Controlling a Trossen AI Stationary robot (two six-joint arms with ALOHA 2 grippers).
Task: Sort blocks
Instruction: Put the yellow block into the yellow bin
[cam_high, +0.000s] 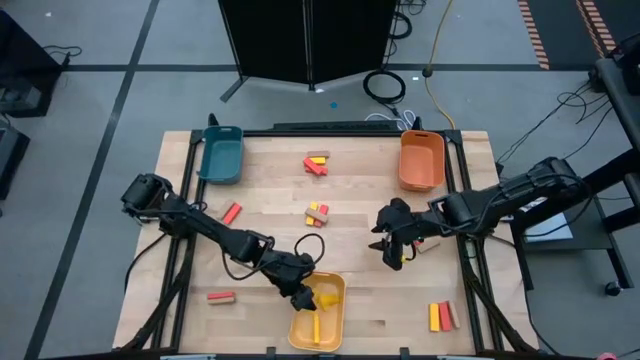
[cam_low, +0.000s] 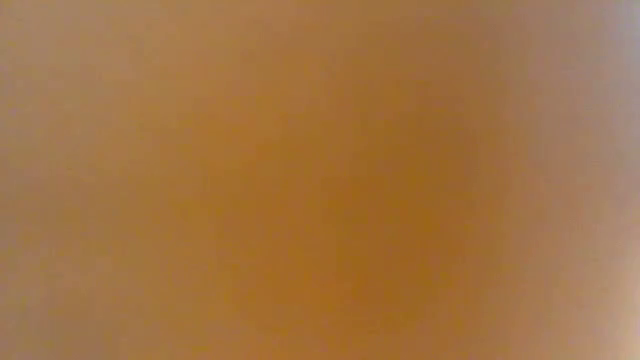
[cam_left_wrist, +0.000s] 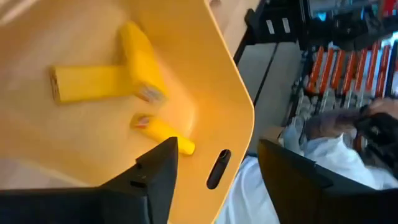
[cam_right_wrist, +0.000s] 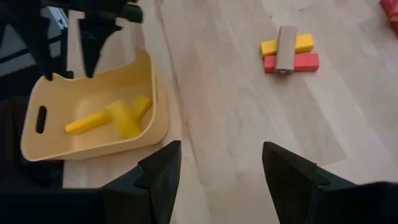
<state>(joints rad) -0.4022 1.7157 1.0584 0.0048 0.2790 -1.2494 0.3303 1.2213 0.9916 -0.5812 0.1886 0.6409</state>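
Nearest the front edge, the yellow tray (cam_high: 318, 318) holds three yellow blocks (cam_left_wrist: 102, 78), and the left gripper (cam_high: 305, 298) hovers over its rim with jaws apart and nothing in them. So sorting has only begun: red and tan blocks lie on the table (cam_high: 270, 200) at front left (cam_high: 221, 297) and front right (cam_high: 441, 316), a mixed stack (cam_right_wrist: 290, 51) sits mid-table, another (cam_high: 317, 163) farther back. The right gripper (cam_high: 392, 243), jaws parted and empty, hangs mid-right. At the far corners the teal tray (cam_high: 221, 155) and orange tray (cam_high: 421, 160) look empty, with that farther stack between.
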